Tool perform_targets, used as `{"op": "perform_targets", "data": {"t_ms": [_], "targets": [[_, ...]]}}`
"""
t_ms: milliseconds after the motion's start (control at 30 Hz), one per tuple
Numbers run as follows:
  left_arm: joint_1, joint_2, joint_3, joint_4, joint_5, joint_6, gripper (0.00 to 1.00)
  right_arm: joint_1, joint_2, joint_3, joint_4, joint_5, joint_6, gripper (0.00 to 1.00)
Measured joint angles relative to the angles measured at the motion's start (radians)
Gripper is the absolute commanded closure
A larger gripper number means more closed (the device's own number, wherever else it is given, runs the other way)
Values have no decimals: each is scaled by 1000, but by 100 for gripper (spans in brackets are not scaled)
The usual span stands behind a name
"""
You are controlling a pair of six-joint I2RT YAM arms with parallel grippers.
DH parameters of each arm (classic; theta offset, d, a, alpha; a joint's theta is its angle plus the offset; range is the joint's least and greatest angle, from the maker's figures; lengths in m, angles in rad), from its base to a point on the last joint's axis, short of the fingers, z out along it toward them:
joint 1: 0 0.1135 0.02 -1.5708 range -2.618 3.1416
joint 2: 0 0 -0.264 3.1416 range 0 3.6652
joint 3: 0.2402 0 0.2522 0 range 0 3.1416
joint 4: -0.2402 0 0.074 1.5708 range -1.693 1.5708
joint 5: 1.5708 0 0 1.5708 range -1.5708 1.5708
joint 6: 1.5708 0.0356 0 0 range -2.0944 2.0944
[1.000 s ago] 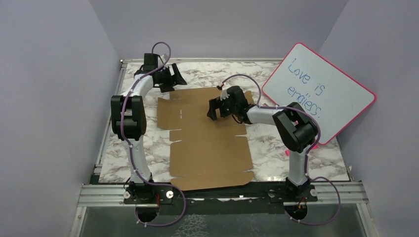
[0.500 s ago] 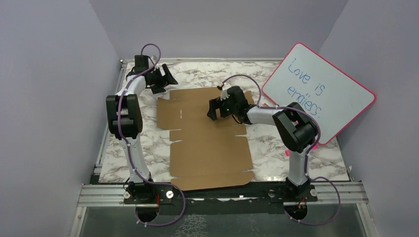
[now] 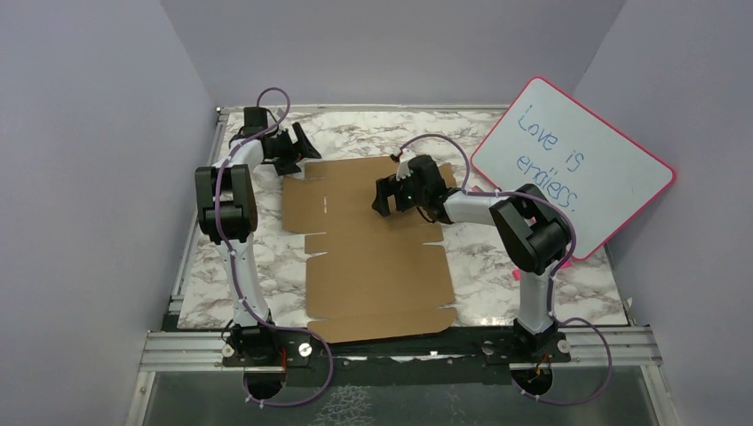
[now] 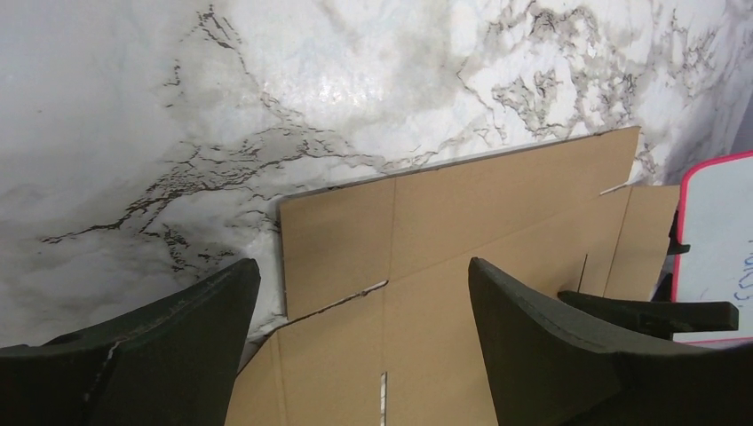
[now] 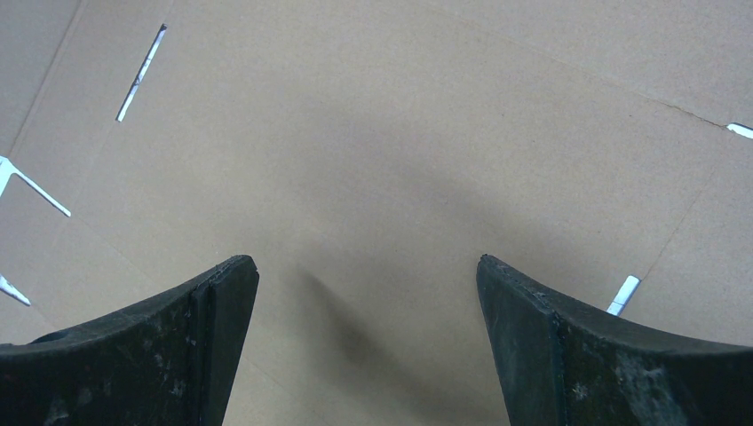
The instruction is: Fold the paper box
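Both jaws gape empty: left near a corner of the paper box [image 3: 373, 266], right seemingly above it.

The top view looks down from high behind the arm bases and takes in the whole paper box [image 3: 373, 257] on the counter [image 3: 497, 284]. The left wrist camera looks low across the box's far left corner (the whiteboard [image 4: 719, 240] shows beyond it). The right wrist camera hangs close above the box's middle. All three views share the cardboard.

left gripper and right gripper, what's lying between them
Only the paper box, flat on the marble table, lies between the left gripper and the right gripper; the top external view shows it.
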Motion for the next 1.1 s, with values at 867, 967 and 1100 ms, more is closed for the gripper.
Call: {"op": "perform_targets", "data": {"t_ms": [867, 967, 1100], "targets": [[0, -29, -24, 36, 98, -26, 14, 0, 0, 0, 0, 0, 0, 0], [-6, -60, -39, 49, 105, -36, 14, 0, 0, 0, 0, 0, 0, 0], [-19, -91, -56, 68, 116, -50, 14, 0, 0, 0, 0, 0, 0, 0]]}}
